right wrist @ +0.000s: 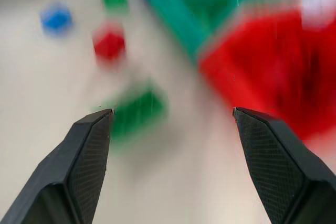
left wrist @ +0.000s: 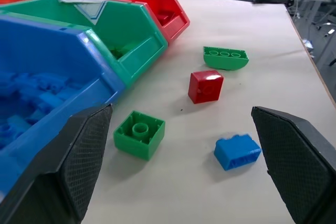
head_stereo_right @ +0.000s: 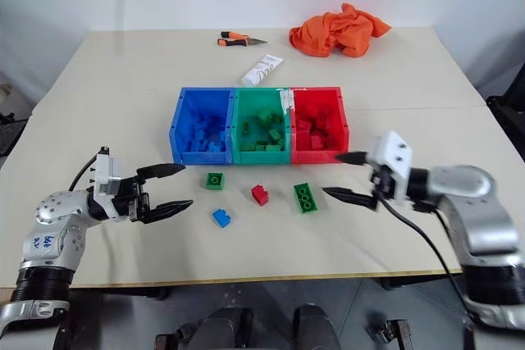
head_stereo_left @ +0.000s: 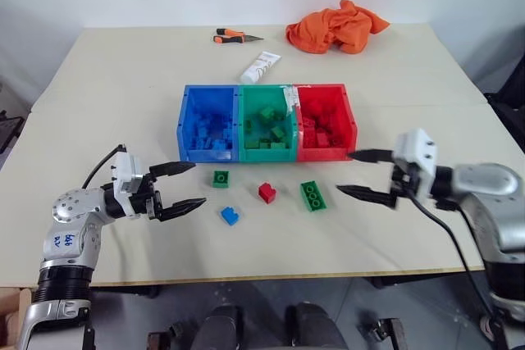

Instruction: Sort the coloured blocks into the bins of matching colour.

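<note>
Four loose blocks lie on the table just in front of the bins: a small green block (head_stereo_left: pixel 220 178), a red block (head_stereo_left: pixel 267 193), a long green block (head_stereo_left: pixel 312 195) and a blue block (head_stereo_left: pixel 230 215) nearest the front edge. The joined blue bin (head_stereo_left: pixel 184 120), green bin (head_stereo_left: pixel 243 125) and red bin (head_stereo_left: pixel 351 120) sit mid-table, each holding bricks of its colour. The left gripper (head_stereo_left: pixel 182 187) and the right gripper (head_stereo_left: pixel 358 174) flank the blocks, jaws wide and empty.
</note>
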Controlling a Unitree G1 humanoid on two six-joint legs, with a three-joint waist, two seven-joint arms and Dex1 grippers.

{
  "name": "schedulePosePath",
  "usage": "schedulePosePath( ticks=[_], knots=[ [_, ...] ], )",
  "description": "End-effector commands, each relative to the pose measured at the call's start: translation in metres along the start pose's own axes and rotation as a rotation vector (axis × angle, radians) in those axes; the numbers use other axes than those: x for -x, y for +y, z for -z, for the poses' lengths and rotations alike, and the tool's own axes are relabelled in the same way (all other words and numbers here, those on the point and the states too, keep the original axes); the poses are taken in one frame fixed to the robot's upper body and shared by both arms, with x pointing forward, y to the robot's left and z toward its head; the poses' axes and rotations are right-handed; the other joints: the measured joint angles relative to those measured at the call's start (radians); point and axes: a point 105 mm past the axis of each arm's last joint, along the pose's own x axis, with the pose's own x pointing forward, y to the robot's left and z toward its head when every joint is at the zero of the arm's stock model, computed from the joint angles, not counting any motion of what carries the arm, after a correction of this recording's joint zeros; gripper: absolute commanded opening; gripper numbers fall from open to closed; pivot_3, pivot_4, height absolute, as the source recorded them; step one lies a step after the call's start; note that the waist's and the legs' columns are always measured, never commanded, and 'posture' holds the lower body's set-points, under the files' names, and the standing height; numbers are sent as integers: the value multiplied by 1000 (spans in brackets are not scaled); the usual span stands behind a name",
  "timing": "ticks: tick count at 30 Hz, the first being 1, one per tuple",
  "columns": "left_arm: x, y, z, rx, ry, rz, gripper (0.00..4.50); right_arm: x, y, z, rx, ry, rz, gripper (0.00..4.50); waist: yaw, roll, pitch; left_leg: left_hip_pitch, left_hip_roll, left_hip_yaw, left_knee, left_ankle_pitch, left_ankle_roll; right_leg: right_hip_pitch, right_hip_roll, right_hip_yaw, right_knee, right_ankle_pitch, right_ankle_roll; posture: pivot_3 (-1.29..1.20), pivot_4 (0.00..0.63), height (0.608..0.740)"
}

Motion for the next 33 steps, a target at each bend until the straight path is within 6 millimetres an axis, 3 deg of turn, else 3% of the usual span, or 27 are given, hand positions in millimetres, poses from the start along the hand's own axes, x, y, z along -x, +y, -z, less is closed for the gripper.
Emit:
schedulePosePath(
  ticks=[1,5,9,13,16,21,33],
  knots=[
    [2,2,-7,-37,-6,4,4500,25,0,2,37,53,43,3773,7,0,0,0,0,0,0,0,0,0,0,0,0,0,0,0,150,740],
    [1,3,-8,-38,-5,9,4500,25,8,10,23,96,35,3773,4,0,0,3,1,2,1,0,0,3,1,1,0,0,0,0,150,740],
    [-1,4,-9,-41,-7,11,4500,12,9,6,19,74,34,3773,6,0,0,4,1,2,1,0,0,4,1,1,0,0,0,0,150,740],
    [-3,4,-13,-52,-12,14,4500,-27,13,-1,1,13,3,3773,7,0,0,4,1,1,1,0,0,4,1,1,0,0,0,0,150,740],
    [-3,1,-14,-55,-15,10,4500,-56,4,-6,-15,-16,44,3773,5,0,0,4,1,1,1,0,0,3,1,1,0,0,0,0,150,740],
    [3,-3,-15,-55,-10,-15,4500,-79,10,-7,-48,-29,14,3773,14,0,0,1,0,1,1,0,0,0,0,1,1,0,0,0,150,740],
    [7,-15,-12,-36,-5,-52,4500,-99,24,11,-164,22,-6,3773,11,0,0,1,0,0,1,0,0,0,0,1,0,0,0,0,150,740]
  ],
)
